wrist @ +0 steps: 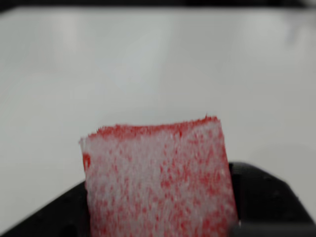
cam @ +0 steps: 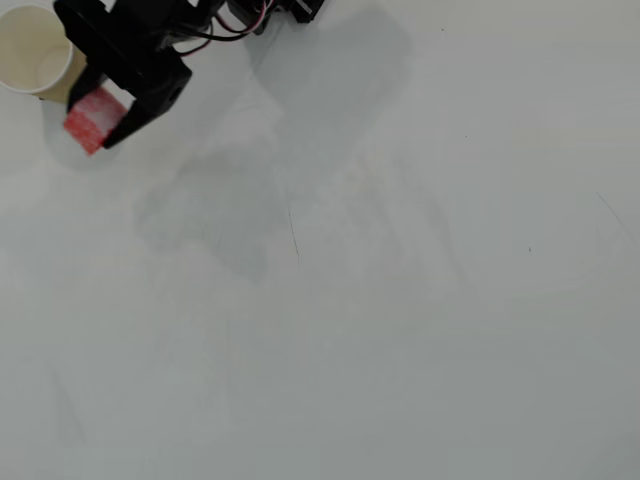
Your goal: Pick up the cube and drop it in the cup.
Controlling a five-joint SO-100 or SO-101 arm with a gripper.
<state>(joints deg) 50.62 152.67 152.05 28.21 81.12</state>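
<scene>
Speckled red cube [wrist: 158, 182] is sitting clamped in the tool [cam: 100, 125], seemingly light and slightly spongy, at five o'clock from the cup [cam: 35, 50].

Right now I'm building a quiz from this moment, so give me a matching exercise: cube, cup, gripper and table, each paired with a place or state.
Things:
1. cube
2. cup
3. gripper
4. table

Descriptions:
A. bare white surface
B. shut on the speckled block
C. held between black fingers, beside the cup
D. top left corner of the overhead view, nothing inside

Pairs: 1-C, 2-D, 3-B, 4-A
</scene>
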